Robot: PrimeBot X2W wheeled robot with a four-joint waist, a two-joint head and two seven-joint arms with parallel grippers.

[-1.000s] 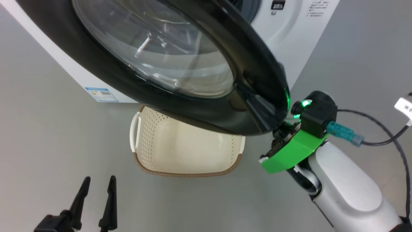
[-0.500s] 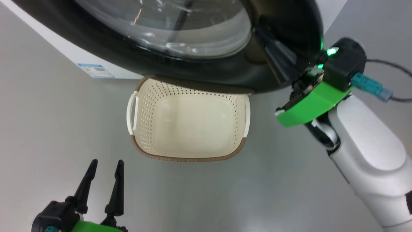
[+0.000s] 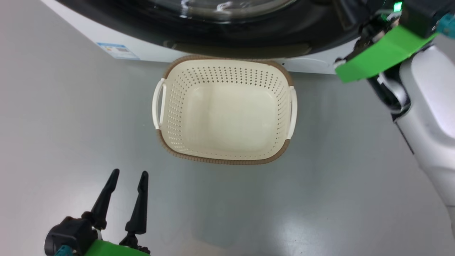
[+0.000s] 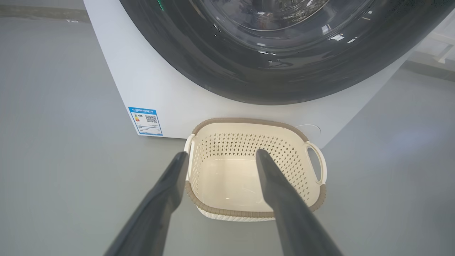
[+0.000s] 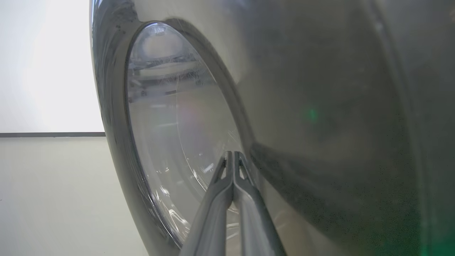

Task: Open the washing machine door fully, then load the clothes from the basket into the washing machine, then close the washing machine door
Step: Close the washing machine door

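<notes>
The basket [image 3: 167, 142] stands on the floor in front of the washing machine [image 3: 106, 35], and nothing lies in it. The clothes are out of view. The glossy black washing machine door [image 3: 249, 39] runs along the top of the head view. In the left wrist view the door [image 4: 284, 78] lies close against the white front [image 4: 160, 81] above the basket [image 4: 249, 121]. My right gripper [image 5: 233, 154] is shut, its tips resting against the door's glass window [image 5: 170, 117]. Its green wrist bracket [image 3: 384, 53] is at the door's right edge. My left gripper [image 3: 129, 174] hangs open and empty short of the basket, and its open fingers [image 4: 222, 154] frame the near rim.
A blue label [image 3: 117, 51] sits low on the machine's front [image 4: 145, 121]. Grey floor [image 3: 320, 195] spreads all around the basket. My pale right forearm [image 3: 433, 124] fills the right edge of the head view.
The head camera has tilted down, so the picture has shifted. The door no longer overhangs the basket and now sits closer to the machine's front. My right gripper stayed at its edge.
</notes>
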